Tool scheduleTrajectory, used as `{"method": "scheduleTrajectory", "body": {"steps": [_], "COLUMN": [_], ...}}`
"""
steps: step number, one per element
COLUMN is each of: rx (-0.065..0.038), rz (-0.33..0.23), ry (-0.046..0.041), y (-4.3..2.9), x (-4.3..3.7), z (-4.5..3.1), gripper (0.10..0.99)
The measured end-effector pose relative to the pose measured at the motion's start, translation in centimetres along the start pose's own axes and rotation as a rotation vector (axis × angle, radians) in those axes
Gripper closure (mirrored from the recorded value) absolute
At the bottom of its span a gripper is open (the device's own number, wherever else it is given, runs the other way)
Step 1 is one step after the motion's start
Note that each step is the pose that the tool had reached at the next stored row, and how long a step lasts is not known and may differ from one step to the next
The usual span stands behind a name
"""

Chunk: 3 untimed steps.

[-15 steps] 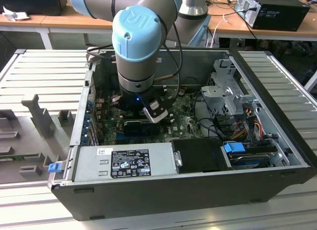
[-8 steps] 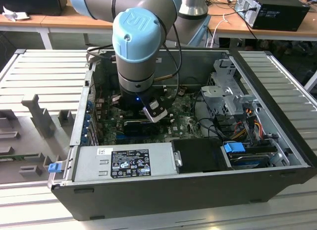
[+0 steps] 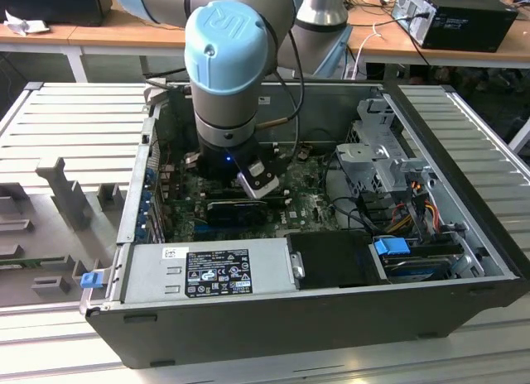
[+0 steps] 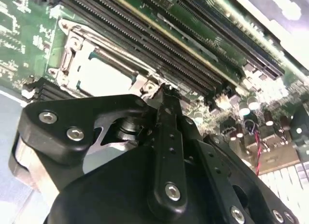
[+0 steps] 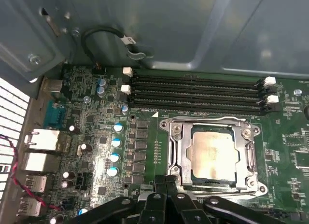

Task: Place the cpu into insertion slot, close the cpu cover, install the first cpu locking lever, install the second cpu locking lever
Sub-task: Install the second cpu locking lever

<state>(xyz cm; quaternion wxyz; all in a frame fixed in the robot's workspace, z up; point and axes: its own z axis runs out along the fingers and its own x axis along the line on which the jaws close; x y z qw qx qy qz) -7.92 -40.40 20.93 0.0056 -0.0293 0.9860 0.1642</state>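
Chip's seated: cpu (image 5: 212, 152) sits in the insertion slot (image 5: 193, 175) under the lowered cpu cover (image 5: 177, 149), so it's lever time, with the gripper (image 5: 166, 183) pinched shut, empty, at the cover's edge.

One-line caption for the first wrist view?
Pincer at the edge of the cover, which lies closed over the cpu beside the memory slots.

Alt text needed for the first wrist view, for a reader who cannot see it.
A silvery-tan square cpu sits in the socket on a green motherboard, framed by the closed silvery metal cpu cover. The black claw hangs at the cover's edge; four long black memory slots lie beyond.
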Motion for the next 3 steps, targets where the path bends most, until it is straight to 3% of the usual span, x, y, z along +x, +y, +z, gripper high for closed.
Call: {"method": "scheduleTrajectory", "body": {"steps": [3], "rx": [0.004], "rz": [0.0], "ry": [0.0002], "y": [0.33], "x": [-0.03], "z": [-0.96], "gripper": [0.98]}}
